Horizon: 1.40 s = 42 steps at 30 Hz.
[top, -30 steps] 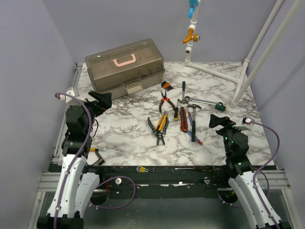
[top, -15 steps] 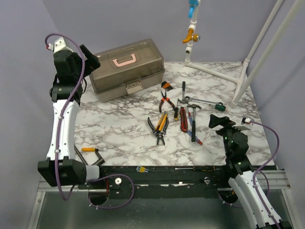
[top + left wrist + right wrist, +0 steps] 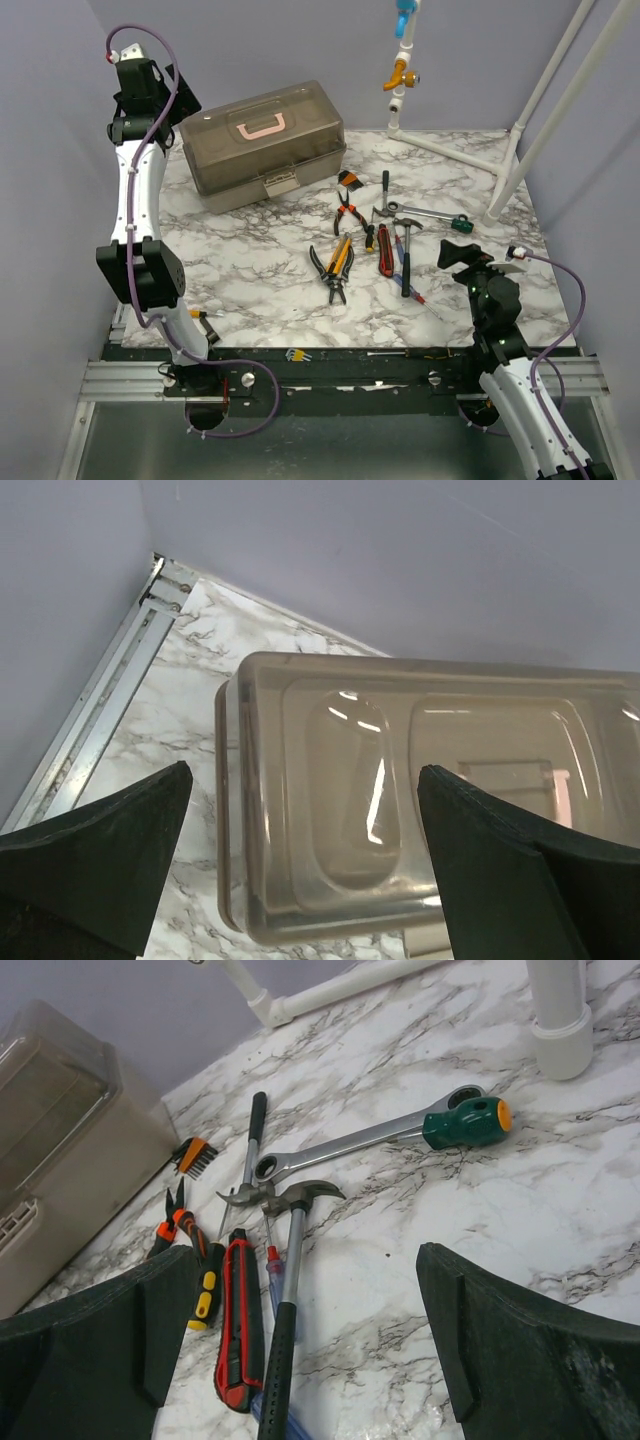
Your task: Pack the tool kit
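Note:
The closed grey-brown toolbox (image 3: 262, 145) with its pink handle (image 3: 260, 127) stands at the back left. My left gripper (image 3: 172, 92) is open, raised beside and above the box's left end; in the left wrist view (image 3: 303, 770) the lid (image 3: 450, 810) lies below the fingers. Tools lie mid-table: black-yellow pliers (image 3: 332, 265), orange pliers (image 3: 347, 212), red knife (image 3: 384, 250), hammer (image 3: 405, 250), and a ratchet wrench and a green-handled screwdriver. My right gripper (image 3: 458, 253) is open and empty, just right of the hammer (image 3: 285, 1300) and knife (image 3: 238, 1330).
A white pipe frame (image 3: 520, 140) stands at the back right, with an orange and blue tap (image 3: 400, 70) hanging behind the tools. An orange-handled tool (image 3: 205, 325) lies at the near left edge. Small hex keys (image 3: 296, 354) rest on the front rail.
My left arm has risen slightly from well above the table's left side and swung back to the far left, above the toolbox's left end. The right arm has not moved.

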Each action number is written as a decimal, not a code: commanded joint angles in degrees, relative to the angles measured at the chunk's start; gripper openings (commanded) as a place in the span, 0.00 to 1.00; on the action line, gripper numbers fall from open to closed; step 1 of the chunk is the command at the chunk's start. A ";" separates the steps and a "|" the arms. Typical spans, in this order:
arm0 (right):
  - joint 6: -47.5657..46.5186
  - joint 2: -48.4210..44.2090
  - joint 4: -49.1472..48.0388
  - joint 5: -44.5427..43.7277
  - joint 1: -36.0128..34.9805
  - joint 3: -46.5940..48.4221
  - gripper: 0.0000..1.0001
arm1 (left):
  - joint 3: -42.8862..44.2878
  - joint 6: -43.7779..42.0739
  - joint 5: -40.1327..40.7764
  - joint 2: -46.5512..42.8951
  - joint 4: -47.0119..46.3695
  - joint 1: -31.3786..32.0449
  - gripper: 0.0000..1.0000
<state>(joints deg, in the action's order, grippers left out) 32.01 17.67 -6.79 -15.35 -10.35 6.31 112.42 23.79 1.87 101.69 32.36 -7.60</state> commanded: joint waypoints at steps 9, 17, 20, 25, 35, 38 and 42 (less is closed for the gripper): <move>-0.19 1.55 -1.72 0.68 -0.20 0.09 1.00 | 10.97 2.09 -6.13 12.81 -9.20 -2.77 0.98; -0.24 2.27 -2.34 0.81 -0.20 0.02 1.00 | 25.03 1.96 -6.54 25.17 -9.47 -3.76 0.98; -0.26 2.42 -2.39 0.90 -0.20 0.02 1.00 | 25.08 2.26 -6.57 27.56 -11.57 -4.41 0.99; -0.24 2.63 -2.45 0.77 -0.20 0.02 1.00 | 25.65 4.41 -11.47 31.54 -11.85 -4.54 0.98; -0.27 2.26 -2.36 0.66 -0.20 -0.07 1.00 | 22.38 13.88 -29.44 33.37 -15.07 -6.20 0.89; -0.17 2.21 -2.38 0.62 -0.20 -0.04 1.00 | 20.55 12.88 -29.59 31.67 -12.65 -6.20 0.88; -0.25 2.19 -2.34 0.83 -0.21 -0.06 1.00 | 15.82 11.01 -35.75 29.35 -13.41 -6.21 0.85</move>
<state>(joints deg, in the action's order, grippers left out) 31.99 20.14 -8.05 -15.31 -10.35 6.31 132.68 34.85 -24.08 135.44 17.89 -14.37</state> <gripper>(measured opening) 0.998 0.873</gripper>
